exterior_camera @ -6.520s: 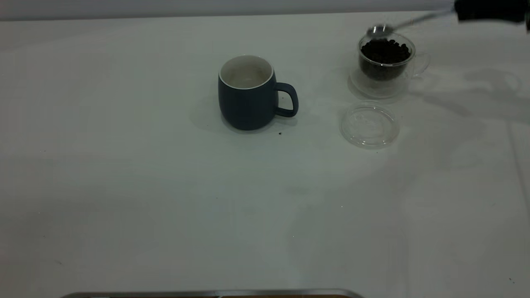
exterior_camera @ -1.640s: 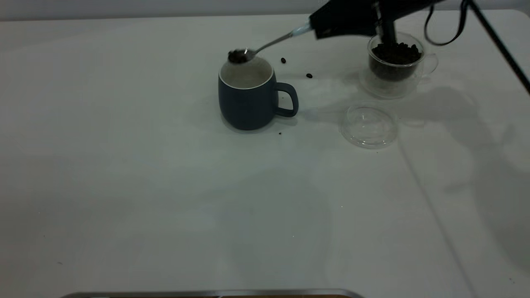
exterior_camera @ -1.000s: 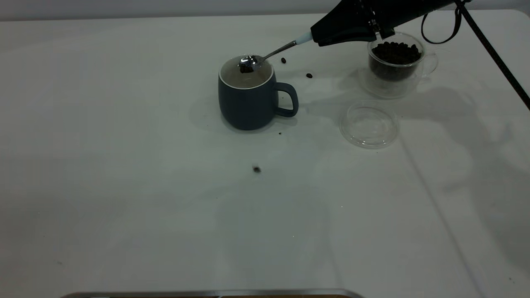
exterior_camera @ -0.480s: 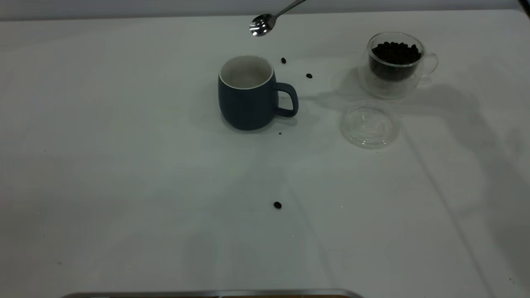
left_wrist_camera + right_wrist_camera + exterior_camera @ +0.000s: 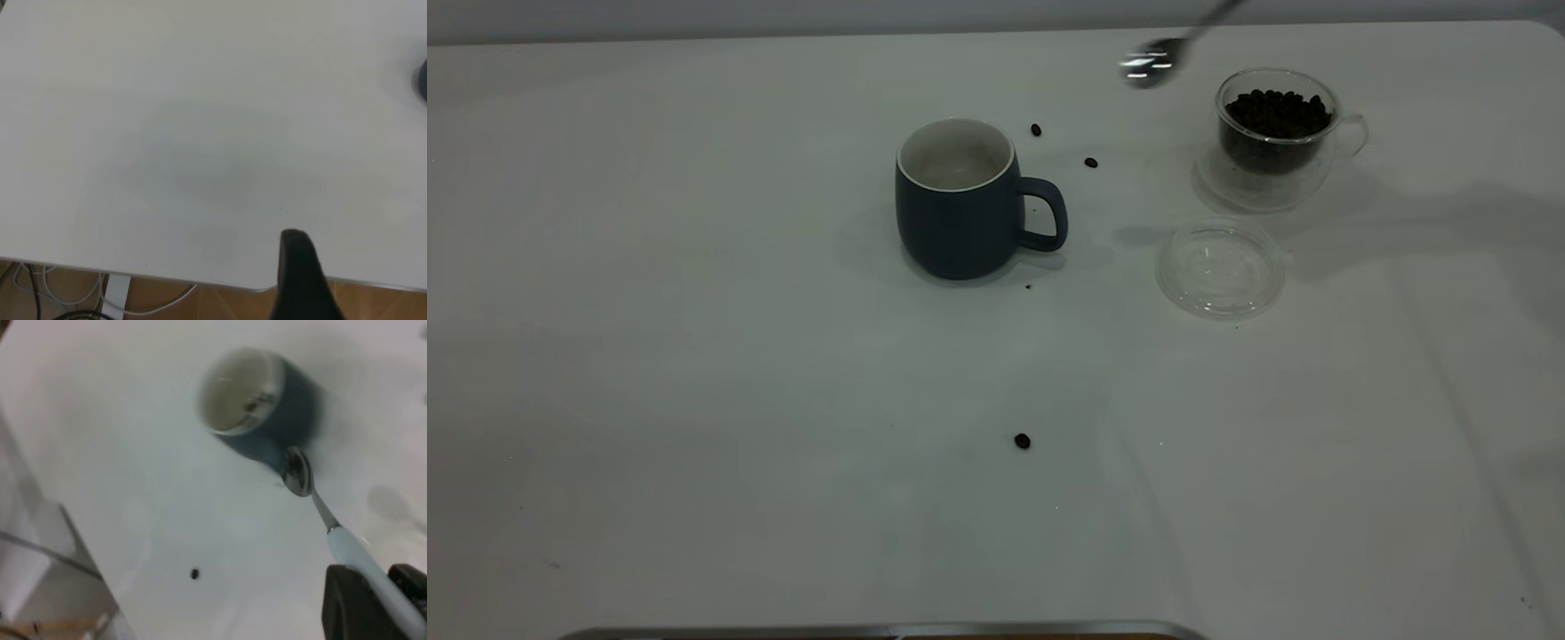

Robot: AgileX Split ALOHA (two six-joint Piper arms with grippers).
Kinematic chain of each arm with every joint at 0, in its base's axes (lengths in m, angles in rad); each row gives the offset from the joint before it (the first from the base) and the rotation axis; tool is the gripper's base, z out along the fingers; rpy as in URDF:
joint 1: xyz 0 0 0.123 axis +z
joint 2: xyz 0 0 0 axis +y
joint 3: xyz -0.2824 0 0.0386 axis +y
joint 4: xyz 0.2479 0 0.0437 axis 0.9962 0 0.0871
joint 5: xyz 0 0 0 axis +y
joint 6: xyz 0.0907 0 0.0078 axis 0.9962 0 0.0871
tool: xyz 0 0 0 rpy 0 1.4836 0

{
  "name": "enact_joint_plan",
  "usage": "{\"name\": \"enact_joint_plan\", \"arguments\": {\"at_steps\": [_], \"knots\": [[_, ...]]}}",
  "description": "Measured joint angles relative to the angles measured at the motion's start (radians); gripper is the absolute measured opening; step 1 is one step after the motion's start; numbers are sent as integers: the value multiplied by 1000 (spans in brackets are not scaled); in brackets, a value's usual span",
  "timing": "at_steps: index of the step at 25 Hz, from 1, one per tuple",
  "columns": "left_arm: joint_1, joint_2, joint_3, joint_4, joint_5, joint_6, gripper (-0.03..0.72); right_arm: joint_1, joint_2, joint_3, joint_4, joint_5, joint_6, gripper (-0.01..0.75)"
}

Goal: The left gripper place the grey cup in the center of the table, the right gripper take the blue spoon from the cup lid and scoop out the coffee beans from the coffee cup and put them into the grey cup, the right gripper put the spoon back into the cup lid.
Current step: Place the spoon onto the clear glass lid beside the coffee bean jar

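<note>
Change: half a second ago the spoon (image 5: 1152, 64) hung above the grey cup (image 5: 960, 200); now its bowl sits at the upper right of the exterior frame, just left of the coffee cup (image 5: 1272, 133), blurred with motion and apparently empty.
Meaning: the tipping step looks over, and the spoon is probably heading back for another scoop or down to the cup lid (image 5: 1220, 268); which one cannot be told.
Spill: three stray beans lie on the table (image 5: 694, 400), two (image 5: 1036, 130) behind the grey cup's handle, one (image 5: 1023, 441) lower centre; the front one was not there 1.6 s ago, so part of the load missed.
Grey cup: centre of the exterior frame, upright, handle toward the right side.
Right gripper (image 5: 373, 600): out of the exterior frame; in the right wrist view it is clamped on the spoon's pale handle.
Right wrist extra: it looks down into the grey cup and shows a few dark specks inside, likely beans, which the exterior view does not reveal.
Left gripper (image 5: 300, 280): parked over the table edge, only one dark finger in the left wrist view; whether wide or narrow cannot be told.
</note>
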Motion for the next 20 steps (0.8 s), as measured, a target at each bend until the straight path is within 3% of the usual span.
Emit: {"name": "enact_joint_plan", "arguments": {"at_steps": [5,10,14,20], "knots": [[0,0,0,0,0,0,514,-137,0,68,2,1,34,107],[0,0,0,0,0,0,514,-218,0,229,34,-3,-46,107],[0,0,0,0,0,0,514,-243,12,333,137,-58,-145,107],[0,0,0,0,0,-2,514,-244,117,338,219,-95,-170,109]]}}
